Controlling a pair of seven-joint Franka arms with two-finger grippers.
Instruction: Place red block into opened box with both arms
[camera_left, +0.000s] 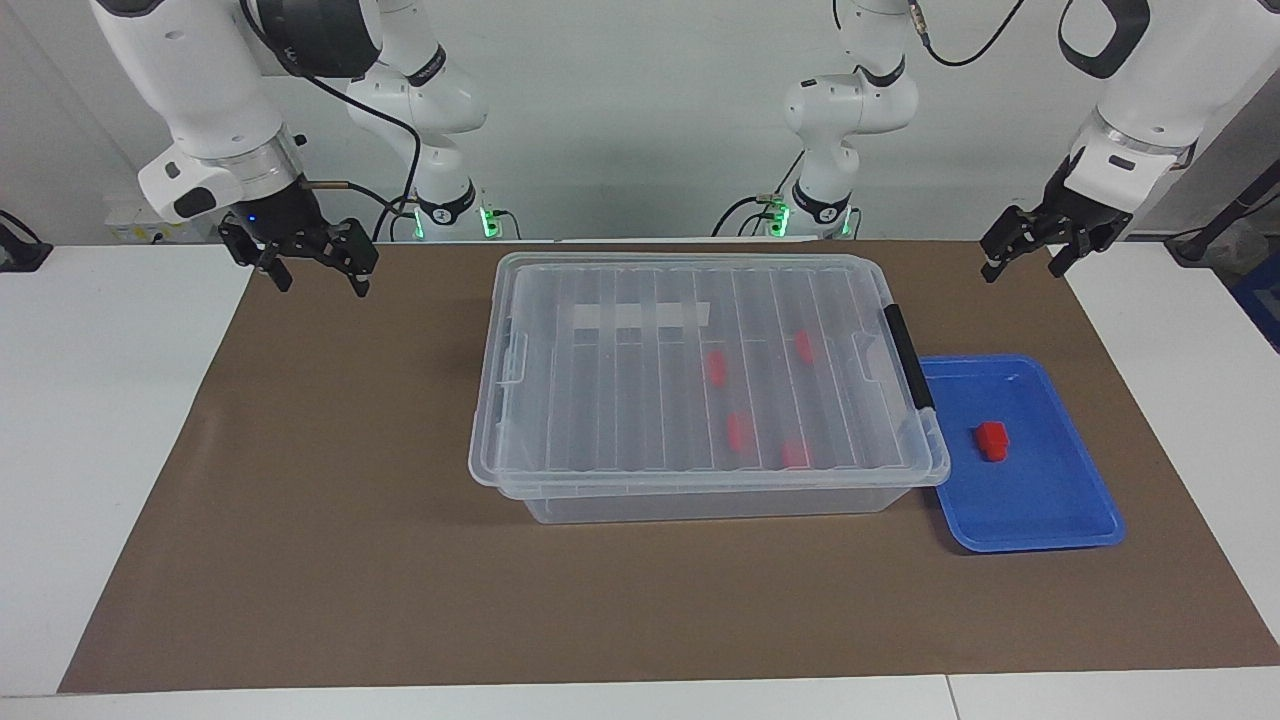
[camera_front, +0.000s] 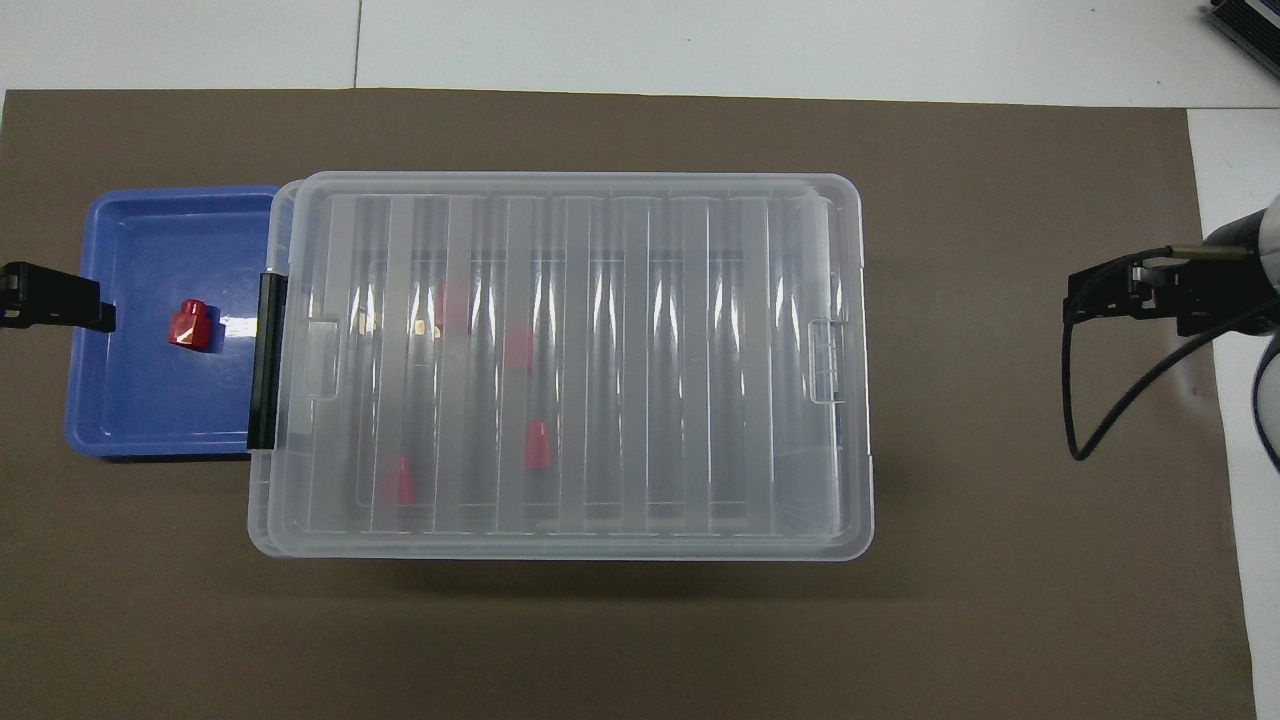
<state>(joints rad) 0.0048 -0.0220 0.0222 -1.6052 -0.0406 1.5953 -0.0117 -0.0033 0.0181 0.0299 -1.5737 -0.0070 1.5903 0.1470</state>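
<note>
i see the box (camera_left: 700, 400) mid-mat with its ribbed lid (camera_left: 640, 330) on; four red blocks (camera_left: 740, 432) show through it. touching its handle end sits the blue tray (camera_left: 1040, 510), toward the left arm's end, with the red block (camera_left: 992, 440) lying alone in it. both arms wait raised. the left gripper (camera_left: 1028, 252) hangs over the mat's corner, fingers spread, empty. the right gripper (camera_left: 318, 268) hangs over its own mat edge, likewise spread and empty.
</note>
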